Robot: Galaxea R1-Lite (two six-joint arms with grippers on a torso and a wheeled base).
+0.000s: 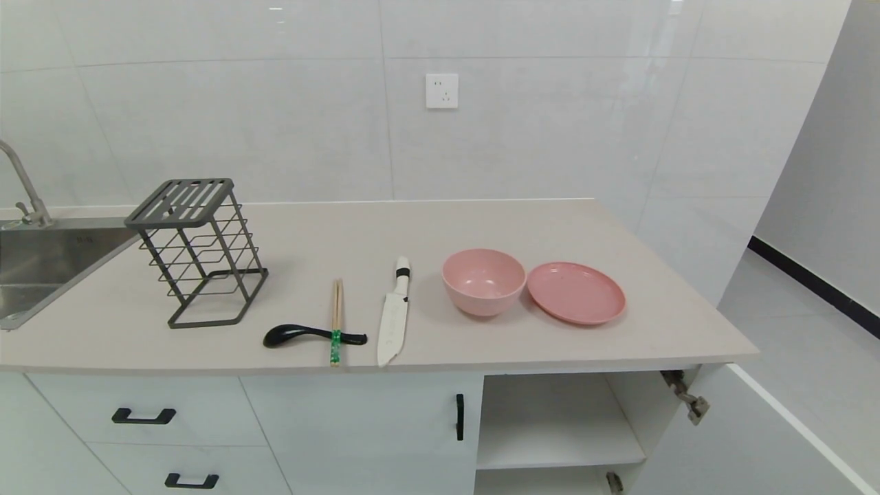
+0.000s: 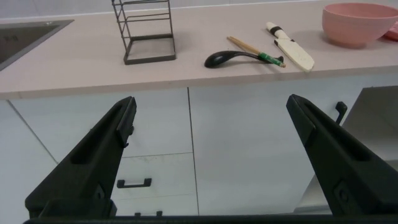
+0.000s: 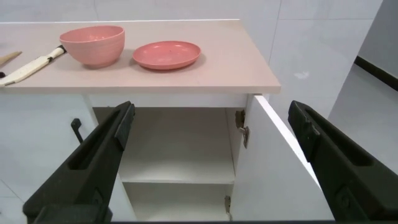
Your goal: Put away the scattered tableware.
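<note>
The left end effector (image 2: 211,102) and the right end effector (image 3: 211,107) both stand wide, holding nothing. In the head view, low centre, the black spoon (image 1: 302,335), chopsticks (image 1: 336,302) and white knife (image 1: 392,323) lie near the counter (image 1: 344,234) front edge, the chopsticks crossing the spoon's handle. Right of centre, the pink bowl (image 1: 482,280) sits just beside the pink plate (image 1: 576,291). The wire rack (image 1: 180,203) stands farther back, at left.

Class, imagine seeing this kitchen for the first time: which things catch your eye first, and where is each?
The pink bowl and pink plate stand out, side by side toward the right end of the counter. Left of them lie a white knife, chopsticks crossing a black spoon, and a dark wire rack near the sink. Below the plate, a cupboard stands open.
</note>
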